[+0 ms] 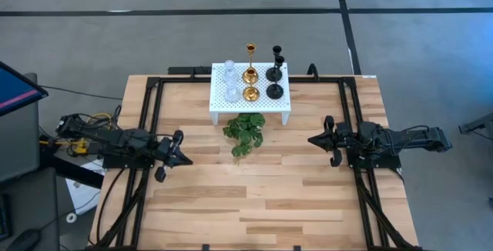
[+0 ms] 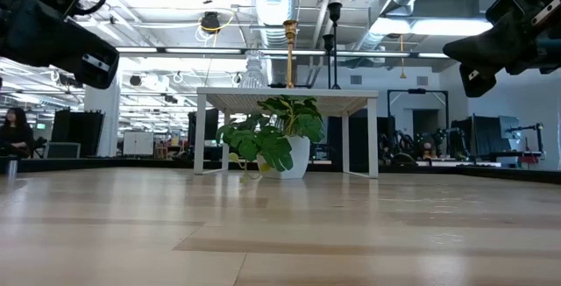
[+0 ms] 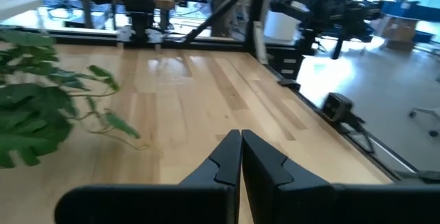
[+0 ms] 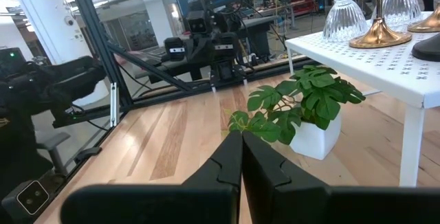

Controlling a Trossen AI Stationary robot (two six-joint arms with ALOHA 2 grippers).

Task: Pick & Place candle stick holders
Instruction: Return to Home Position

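"Right, where do the arms sit?"

"Both hang above the table. I see the left gripper (image 1: 179,149) and the right gripper (image 1: 317,139) clenched on nothing, either side of the plant (image 1: 245,132). To home well, I'd retract each level, clear of the leaves."

"And the count?"

"Beyond the plant, the white stand (image 1: 262,106) carries six candle stick holders (image 1: 250,74): two glass holders (image 1: 229,91), two gold holders (image 1: 251,94), two black holders (image 1: 275,91)."
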